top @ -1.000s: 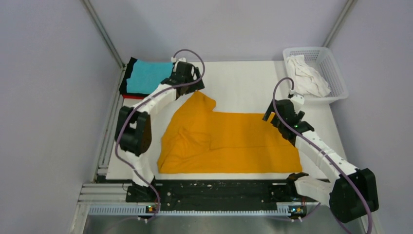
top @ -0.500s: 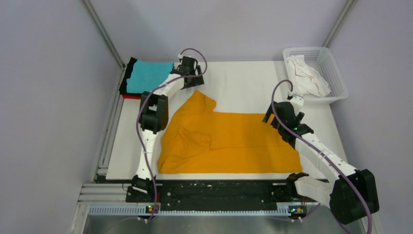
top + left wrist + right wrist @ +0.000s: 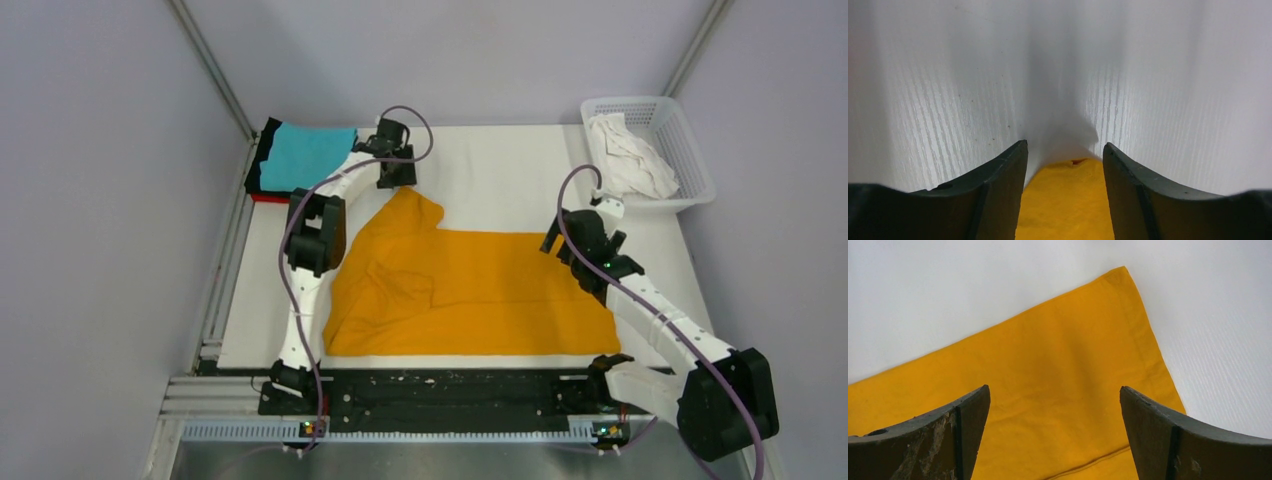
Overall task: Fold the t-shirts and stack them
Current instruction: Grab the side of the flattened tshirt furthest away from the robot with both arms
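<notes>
The orange-yellow t-shirt (image 3: 470, 290) lies spread on the white table, its left part rumpled. My left gripper (image 3: 396, 178) hovers open at the shirt's far pointed tip, and the orange cloth (image 3: 1068, 200) shows between its fingers (image 3: 998, 175). My right gripper (image 3: 565, 243) is open over the shirt's far right corner (image 3: 1058, 355). A folded cyan t-shirt (image 3: 305, 155) tops a stack at the far left, with black (image 3: 266, 150) and red (image 3: 266, 198) edges under it. A crumpled white t-shirt (image 3: 625, 155) lies in the basket.
The white mesh basket (image 3: 692, 150) stands at the far right corner of the table. Metal frame posts run along the left and right edges. Bare white table (image 3: 490, 170) lies beyond the orange shirt, between the stack and the basket.
My left arm has swung right from beside the cyan stack to the far tip of the orange shirt. The right arm and the shirts have stayed put.
</notes>
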Controlling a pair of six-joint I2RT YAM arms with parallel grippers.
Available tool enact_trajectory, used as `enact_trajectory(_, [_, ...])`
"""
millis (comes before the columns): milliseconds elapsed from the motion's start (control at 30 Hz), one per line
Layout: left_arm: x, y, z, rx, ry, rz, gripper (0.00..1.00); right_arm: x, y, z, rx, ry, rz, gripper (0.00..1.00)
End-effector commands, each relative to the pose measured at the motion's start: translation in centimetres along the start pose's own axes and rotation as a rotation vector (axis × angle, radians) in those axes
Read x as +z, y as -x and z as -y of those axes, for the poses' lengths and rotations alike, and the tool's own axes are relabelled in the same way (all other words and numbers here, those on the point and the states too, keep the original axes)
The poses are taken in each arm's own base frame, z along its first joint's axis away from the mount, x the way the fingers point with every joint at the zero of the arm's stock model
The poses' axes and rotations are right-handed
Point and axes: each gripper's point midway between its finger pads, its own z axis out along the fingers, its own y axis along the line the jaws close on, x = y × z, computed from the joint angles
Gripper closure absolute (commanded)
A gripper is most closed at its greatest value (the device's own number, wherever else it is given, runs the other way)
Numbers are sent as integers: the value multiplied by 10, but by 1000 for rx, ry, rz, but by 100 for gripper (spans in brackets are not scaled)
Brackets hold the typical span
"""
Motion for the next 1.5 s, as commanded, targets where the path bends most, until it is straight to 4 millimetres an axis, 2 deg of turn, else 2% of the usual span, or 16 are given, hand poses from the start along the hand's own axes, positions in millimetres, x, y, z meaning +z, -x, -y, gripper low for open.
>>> enact_trajectory(0, [-14, -26, 2, 64, 20, -97, 40, -4, 12, 2, 15, -6, 50, 1])
enact_trajectory(100, [-11, -36, 9, 84, 11, -118, 40, -4, 13, 5, 13, -18, 56, 1])
enact_trajectory(200, [-9, -48, 10, 97, 23, -149, 45, -4, 13, 8, 10, -32, 61, 1])
enact_trajectory(333, [-10, -59, 10, 118, 50, -165, 58, -4, 15, 10, 18, -41, 76, 1])
enact_trajectory(400, [-10, -61, 10, 132, 59, -160, 69, -4, 16, 10, 18, -39, 79, 1])
enact_trajectory(500, [-13, -57, 9, 126, 78, -149, 100, -3, 14, 10, 13, -41, 75, 1])
enact_trajectory(567, [-25, -56, 11, 117, 74, -169, 100, -3, 13, 11, 4, -46, 69, 1])
enact_trajectory(633, [-37, -47, 11, 119, 70, -127, 100, -3, 12, 13, -1, -54, 68, 1])
enact_trajectory(767, [-77, -29, 20, 129, -10, -3, 100, 0, 13, 14, 4, -74, 62, 1])
enact_trajectory(933, [-112, -30, 33, 141, -130, 80, 100, 17, 19, 24, 61, -143, -4, 2])
enact_trajectory(1100, [-134, -42, 37, 143, -162, 112, 100, 46, 38, 37, 115, -264, -24, 3])
enact_trajectory(1167, [-143, -49, 46, 159, -218, 120, 100, 62, 46, 40, 129, -307, -23, 5])
enact_trajectory(1367, [-165, -62, 61, 220, -266, 151, 100, 114, 50, 44, 119, -427, -81, 12])
enact_trajectory(1433, [-170, -65, 65, 232, -279, 156, 100, 128, 47, 45, 108, -454, -110, 14])
enact_trajectory(1467, [-173, -68, 66, 236, -282, 157, 100, 136, 40, 49, 87, -481, -138, 16])
